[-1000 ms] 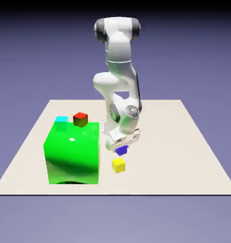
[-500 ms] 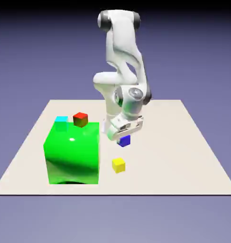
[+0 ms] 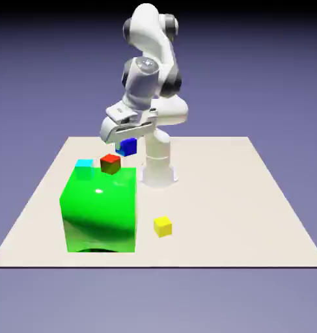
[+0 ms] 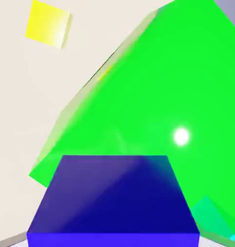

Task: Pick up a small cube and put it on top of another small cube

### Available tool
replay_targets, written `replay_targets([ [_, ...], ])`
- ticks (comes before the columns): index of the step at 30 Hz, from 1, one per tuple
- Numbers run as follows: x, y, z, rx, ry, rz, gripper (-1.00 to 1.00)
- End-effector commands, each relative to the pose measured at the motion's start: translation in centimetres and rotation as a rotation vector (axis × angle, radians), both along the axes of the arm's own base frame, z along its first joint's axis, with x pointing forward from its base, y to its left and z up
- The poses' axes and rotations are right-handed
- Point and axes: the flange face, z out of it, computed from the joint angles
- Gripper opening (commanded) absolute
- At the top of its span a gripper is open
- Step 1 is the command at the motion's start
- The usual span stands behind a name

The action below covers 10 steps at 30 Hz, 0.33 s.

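In the exterior view, a big glossy green block (image 3: 99, 209) stands on the table (image 3: 252, 195) toward that view's left. A small red cube (image 3: 110, 163) and a small cyan cube (image 3: 84, 168) show at the block's far top edge; I cannot tell whether they rest on it or stand behind it. A small yellow cube (image 3: 163, 226) sits on the table just off the block's near corner, toward the view's right. My claw (image 3: 125, 136) hangs in the air above the red cube, clamped on the small dark-blue cube (image 3: 127, 146), which is clear of the table and just above and beside the red one, not touching it. 1 second earlier I had this cube low, right by the yellow cube; since then I have lifted it and swung it toward the view's left.

In the hand view, the dark-blue cube (image 4: 113, 198) fills the bottom, a flat-faced, evenly coloured block hiding my fingertips. The green block (image 4: 177, 96) takes up most of the picture beyond it, the yellow cube (image 4: 48, 24) lies on pale table in the top left corner, and a sliver of cyan (image 4: 233, 238) shows at the lower right corner.
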Motion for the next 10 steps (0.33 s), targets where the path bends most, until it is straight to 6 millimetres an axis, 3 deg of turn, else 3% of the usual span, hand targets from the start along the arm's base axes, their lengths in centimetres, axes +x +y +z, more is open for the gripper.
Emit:
replay_targets([
  [1, -1.3, -1.3, -0.9, 0.031, 0.026, -0.065, -1.0],
  [2, -1.3, -1.3, -0.9, 0.031, 0.026, -0.065, -1.0],
  [6, -2.5, -2.3, -7.4, 0.031, 0.026, -0.065, -1.0],
  [7, -2.6, -2.3, -7.6, 0.031, 0.026, -0.065, -1.0],
  [8, -2.6, -2.3, -7.6, 0.031, 0.026, -0.065, 1.0],
  [9, -2.6, -2.3, -7.6, 0.031, 0.026, -0.065, 1.0],
  [10, -2.2, -2.1, -6.0, 0.029, 0.027, -0.066, 1.0],
])
